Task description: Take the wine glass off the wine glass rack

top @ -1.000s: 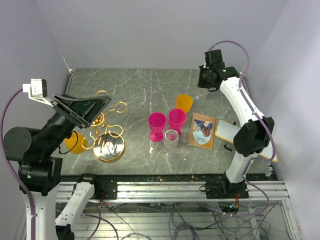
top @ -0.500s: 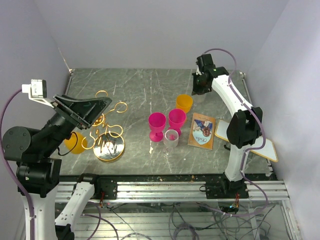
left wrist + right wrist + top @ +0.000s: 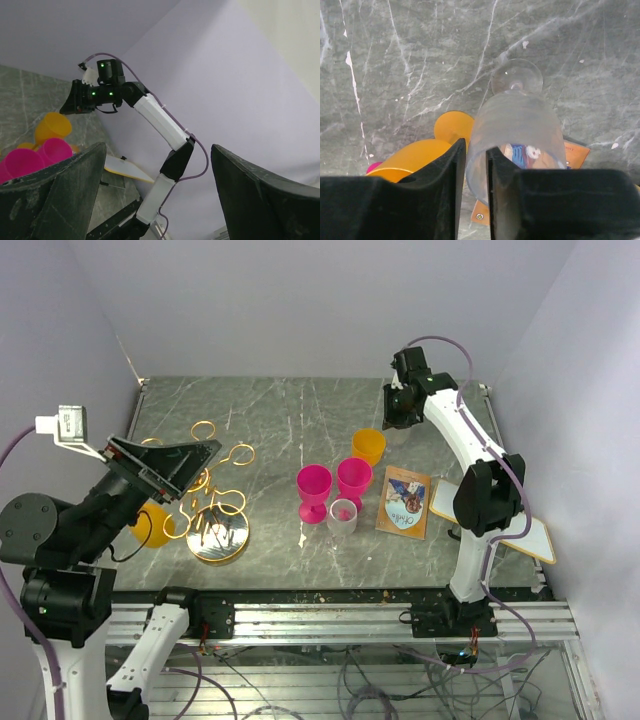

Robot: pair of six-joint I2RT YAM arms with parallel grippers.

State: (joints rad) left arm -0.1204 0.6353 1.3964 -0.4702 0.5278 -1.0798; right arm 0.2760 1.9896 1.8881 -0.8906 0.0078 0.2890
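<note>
On the overhead feed the rack point(image 3: 218, 530) sits at about 8 o'clock on the table point(image 3: 280, 420), with its gold loops spreading towards 12. An orange glass point(image 3: 150, 525) shows at the rack's 9 o'clock, half hidden by my left arm; I can't tell whether it hangs from a loop. Mid-table, two pink glasses point(image 3: 313, 488) stand side by side. A small clear cup point(image 3: 342, 516) is just at their 6 o'clock and a second orange glass point(image 3: 368, 445) is at their 1 o'clock. A card point(image 3: 404, 502) lies at 3 o'clock of the cup, with a white board point(image 3: 450, 502) beyond it, partly under the right arm.

The wine glass point(image 3: 515, 130) is clear and off the rack. In the right wrist view it stands upright on its foot on the table, just at 3 o'clock of the second orange glass, and the card shows through its bowl.

The right arm stretches out to about 1 o'clock and points the right gripper point(image 3: 476, 147) down at a slant over that glass. Its fingers are a narrow slit apart and the glass's rim wall shows in the slit; I can't tell whether they pinch it. The left arm is raised above the rack. The left gripper point(image 3: 159, 149) is spread wide with nothing in it and faces across towards the right arm.
</note>
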